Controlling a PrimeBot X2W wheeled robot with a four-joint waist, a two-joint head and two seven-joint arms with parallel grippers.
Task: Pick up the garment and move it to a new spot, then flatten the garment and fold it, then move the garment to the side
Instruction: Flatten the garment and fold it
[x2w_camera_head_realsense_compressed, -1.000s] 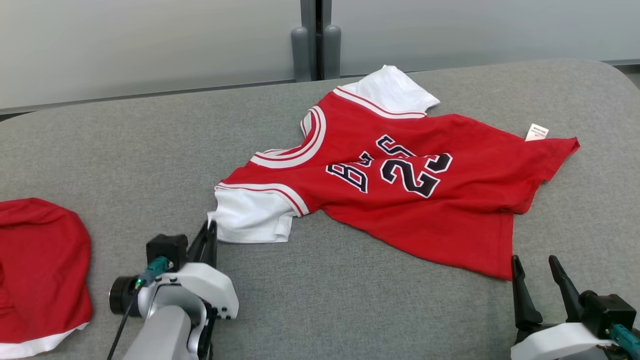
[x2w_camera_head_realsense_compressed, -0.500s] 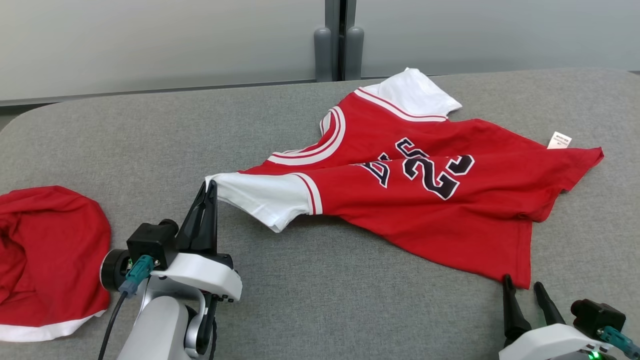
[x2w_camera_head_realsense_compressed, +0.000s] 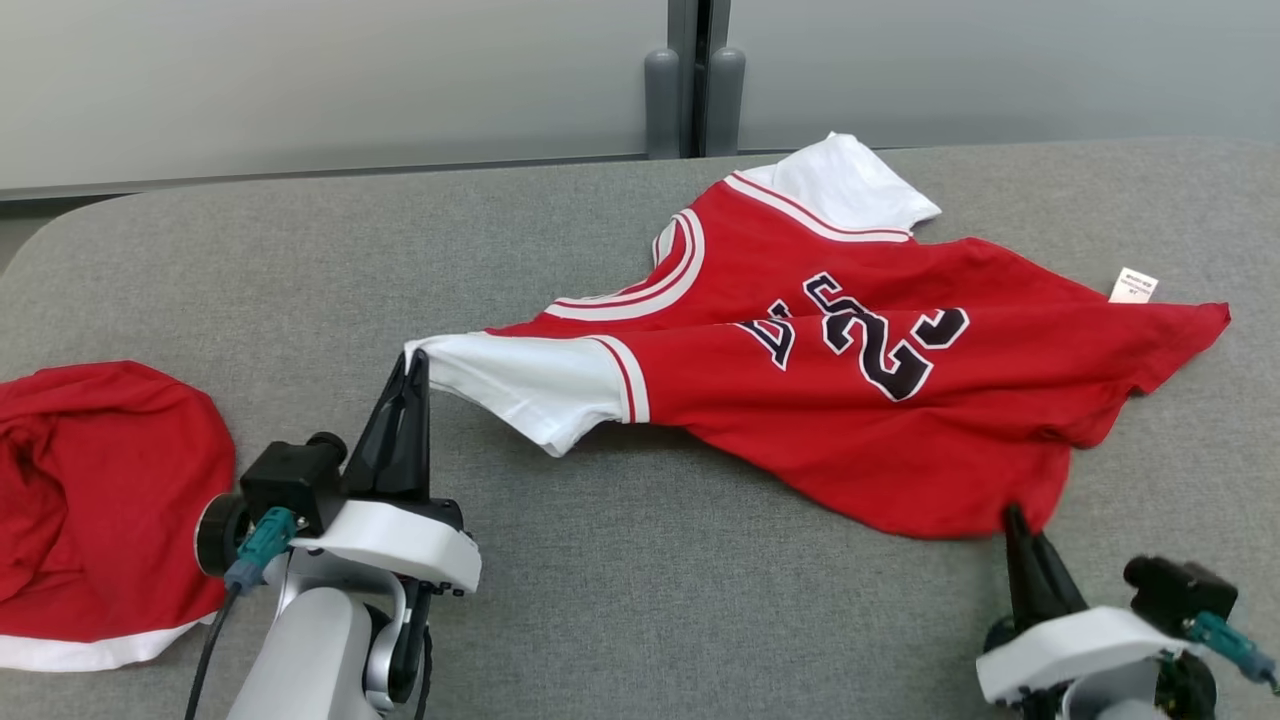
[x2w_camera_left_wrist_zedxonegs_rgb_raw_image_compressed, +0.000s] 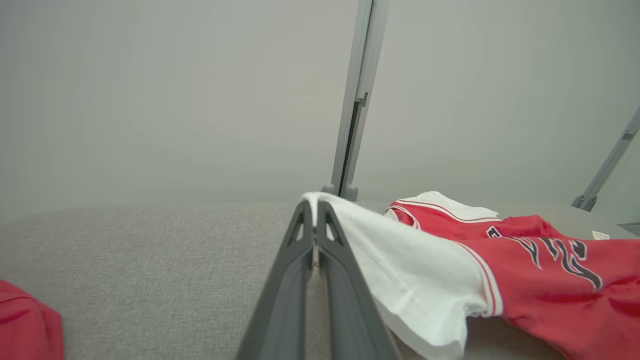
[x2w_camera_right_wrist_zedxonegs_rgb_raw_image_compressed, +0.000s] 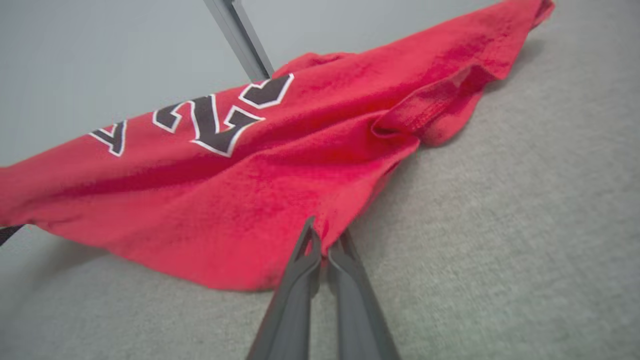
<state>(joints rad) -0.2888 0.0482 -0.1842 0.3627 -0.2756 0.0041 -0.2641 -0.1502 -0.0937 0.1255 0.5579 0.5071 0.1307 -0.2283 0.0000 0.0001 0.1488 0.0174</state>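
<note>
A red jersey (x2w_camera_head_realsense_compressed: 800, 400) with white sleeves and a black "23" lies spread across the grey table (x2w_camera_head_realsense_compressed: 620, 600), partly lifted. My left gripper (x2w_camera_head_realsense_compressed: 412, 358) is shut on the tip of its white near sleeve (x2w_camera_head_realsense_compressed: 520, 385), holding it above the table; the left wrist view shows the sleeve (x2w_camera_left_wrist_zedxonegs_rgb_raw_image_compressed: 400, 265) draped from the pinched left gripper (x2w_camera_left_wrist_zedxonegs_rgb_raw_image_compressed: 314, 206). My right gripper (x2w_camera_head_realsense_compressed: 1018, 515) is shut on the red hem corner at the lower right; in the right wrist view the right gripper (x2w_camera_right_wrist_zedxonegs_rgb_raw_image_compressed: 324, 239) pinches the hem of the jersey (x2w_camera_right_wrist_zedxonegs_rgb_raw_image_compressed: 240, 185).
A second red garment (x2w_camera_head_realsense_compressed: 90, 500) with a white edge lies bunched at the table's left edge. A white care label (x2w_camera_head_realsense_compressed: 1133, 285) sticks out near the jersey's far right corner. A grey post (x2w_camera_head_realsense_compressed: 695, 80) stands behind the table against the pale wall.
The left gripper has lifted the sleeve tip up off the table. The right gripper has reached the hem corner and shut on it, bunching the cloth. The head camera has shifted.
</note>
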